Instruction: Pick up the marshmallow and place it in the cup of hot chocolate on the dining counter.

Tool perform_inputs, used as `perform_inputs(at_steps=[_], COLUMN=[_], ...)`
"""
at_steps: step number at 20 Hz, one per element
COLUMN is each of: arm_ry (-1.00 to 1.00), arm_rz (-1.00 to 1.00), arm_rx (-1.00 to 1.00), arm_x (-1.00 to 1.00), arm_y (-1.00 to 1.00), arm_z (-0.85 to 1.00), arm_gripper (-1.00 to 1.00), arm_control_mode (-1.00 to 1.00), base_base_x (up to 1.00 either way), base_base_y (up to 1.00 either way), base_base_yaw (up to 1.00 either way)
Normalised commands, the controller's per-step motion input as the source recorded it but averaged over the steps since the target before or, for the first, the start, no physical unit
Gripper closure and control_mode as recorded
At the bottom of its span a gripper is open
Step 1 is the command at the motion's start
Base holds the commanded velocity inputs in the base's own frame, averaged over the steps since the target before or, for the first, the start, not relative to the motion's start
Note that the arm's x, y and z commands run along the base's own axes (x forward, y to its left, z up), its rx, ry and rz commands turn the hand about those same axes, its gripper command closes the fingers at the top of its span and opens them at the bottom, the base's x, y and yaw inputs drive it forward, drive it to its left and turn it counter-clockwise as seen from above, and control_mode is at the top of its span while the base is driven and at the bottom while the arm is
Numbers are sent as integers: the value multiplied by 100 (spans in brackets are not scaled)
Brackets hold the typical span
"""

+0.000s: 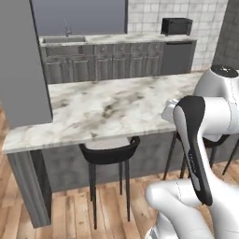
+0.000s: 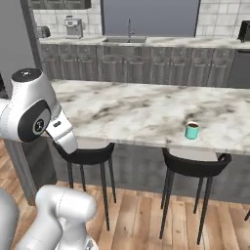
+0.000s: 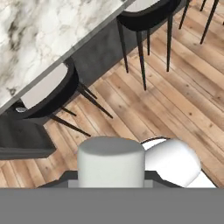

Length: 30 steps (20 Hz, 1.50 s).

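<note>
Cup of hot chocolate upright near dining counter edge, contents seemingly dark

- One teal cup on the marble bench.
- Two black stools at that bench in the right base view.
- One sink.
- One toaster oven.

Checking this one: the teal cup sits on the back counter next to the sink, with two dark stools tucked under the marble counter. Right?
Not quite. The teal cup stands on the marble dining counter, near its front edge, as the right base view shows, well away from the sink. The two dark stools under that counter are as you say.
</note>
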Motion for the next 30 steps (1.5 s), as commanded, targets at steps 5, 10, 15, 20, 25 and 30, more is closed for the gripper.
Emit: perform_inputs(at_steps=[5,10,15,20,25,30], arm_ry=[0,0,0,0,0,0], arm_rz=[0,0,0,0,0,0], arm_rx=[0,0,0,0,0,0], arm_x=[0,0,0,0,0,0], arm_y=[0,0,0,0,0,0], arm_z=[0,0,0,0,0,0], arm_gripper=[100,100,100,100,100,100], arm_control_mode=[100,100,100,100,100,100], base_base_x=[0,11,37,56,82,60], base_base_y=[-100,-100,-86,-25,-1,-4], base_base_yaw=[9,11,14,10,9,8])
